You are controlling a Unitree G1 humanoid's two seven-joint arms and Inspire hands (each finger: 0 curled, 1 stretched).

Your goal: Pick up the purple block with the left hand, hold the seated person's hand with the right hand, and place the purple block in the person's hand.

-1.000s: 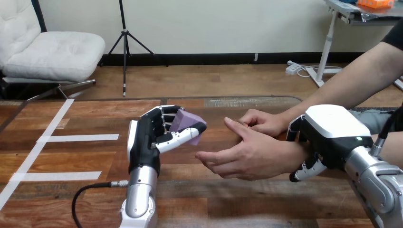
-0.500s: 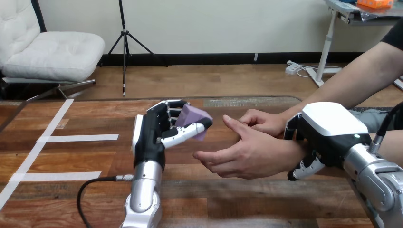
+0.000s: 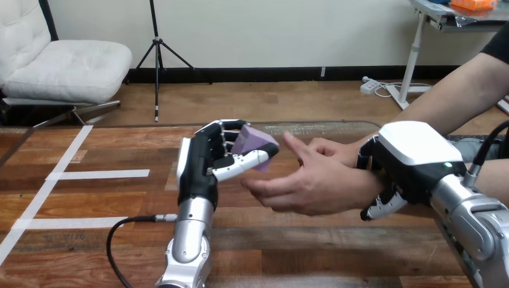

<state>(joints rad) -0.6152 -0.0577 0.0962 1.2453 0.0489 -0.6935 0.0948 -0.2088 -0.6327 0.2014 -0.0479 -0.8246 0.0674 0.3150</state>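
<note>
1. At centre-left of the frame, the left hand point(image 3: 204, 165) had its fingers and thumb curled round the purple block point(image 3: 257, 143). The block was raised off the tabletop point(image 3: 78, 246).
2. At the right of the frame, the right hand point(image 3: 408, 159) was closed on the person's wrist point(image 3: 367, 180), with its thumb below and its fingers point(image 3: 377, 210) curled over the far side.
3. The person's hand point(image 3: 318, 189) lay open in the middle of the frame, thumb raised and palm turned partly sideways toward the block. The block was just left of its fingertips; whether they touched could not be told.
4. The step in hand looked like the delivery. The block needed carrying further right, past the fingertips and over the palm, before any loosening.
5. The right hand would do best to steady the wrist gently, and perhaps turn the palm more upward.
6. Because the palm was tilted, an early release risked the block sliding off onto the tabletop. It was better to lower the block until it rested on the palm, then ease the thumb away.
</note>
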